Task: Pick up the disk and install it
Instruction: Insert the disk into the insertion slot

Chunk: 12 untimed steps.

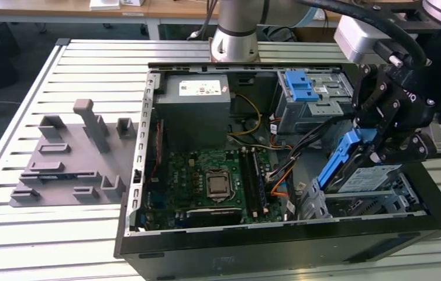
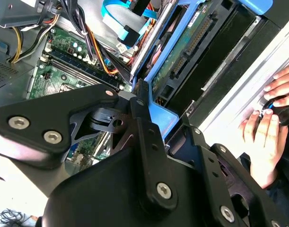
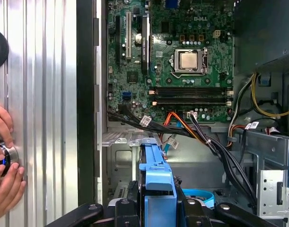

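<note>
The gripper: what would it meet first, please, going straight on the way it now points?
Likely the grey drive cage beneath it: the gripper, shut on the disk, points down into the computer case; depth is unclear.

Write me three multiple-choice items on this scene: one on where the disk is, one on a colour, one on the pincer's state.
1. Where is the disk?
A. flat on the table
B. tilted at the bay inside the case, toward the exterior view's right
C. on the circuit board

2. The disk's frame is:
A. red
B. green
C. blue

3. The pincer is:
A. shut on the disk
B. open and empty
C. shut on a cable

Answers:
1 B: the exterior view shows it leaning over the bay.
2 C: the frame shows blue in both wrist views.
3 A: in the first wrist view it clamps the frame from both sides.
</note>
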### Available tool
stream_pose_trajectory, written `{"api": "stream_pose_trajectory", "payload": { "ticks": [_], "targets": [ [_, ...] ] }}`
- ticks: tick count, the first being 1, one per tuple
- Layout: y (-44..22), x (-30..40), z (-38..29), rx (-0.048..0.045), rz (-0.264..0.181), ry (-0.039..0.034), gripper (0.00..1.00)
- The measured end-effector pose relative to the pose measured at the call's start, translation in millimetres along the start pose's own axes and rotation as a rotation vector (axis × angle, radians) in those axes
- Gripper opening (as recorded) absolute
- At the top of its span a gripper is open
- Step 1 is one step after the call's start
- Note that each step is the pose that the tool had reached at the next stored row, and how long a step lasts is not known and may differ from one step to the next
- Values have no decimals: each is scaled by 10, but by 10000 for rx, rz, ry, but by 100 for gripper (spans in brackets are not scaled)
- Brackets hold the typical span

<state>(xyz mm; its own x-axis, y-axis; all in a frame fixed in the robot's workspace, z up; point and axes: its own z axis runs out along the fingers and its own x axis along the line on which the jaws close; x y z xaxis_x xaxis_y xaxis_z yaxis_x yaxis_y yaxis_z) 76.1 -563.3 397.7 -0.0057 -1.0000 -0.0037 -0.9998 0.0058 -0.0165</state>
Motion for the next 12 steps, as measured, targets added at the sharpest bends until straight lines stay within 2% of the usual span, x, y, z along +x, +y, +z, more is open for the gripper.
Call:
{"api": "stream_pose_trajectory", "payload": {
  "ticks": [12],
  "targets": [
    [2, 1, 95, 0, 0, 2, 37]
  ]
}}
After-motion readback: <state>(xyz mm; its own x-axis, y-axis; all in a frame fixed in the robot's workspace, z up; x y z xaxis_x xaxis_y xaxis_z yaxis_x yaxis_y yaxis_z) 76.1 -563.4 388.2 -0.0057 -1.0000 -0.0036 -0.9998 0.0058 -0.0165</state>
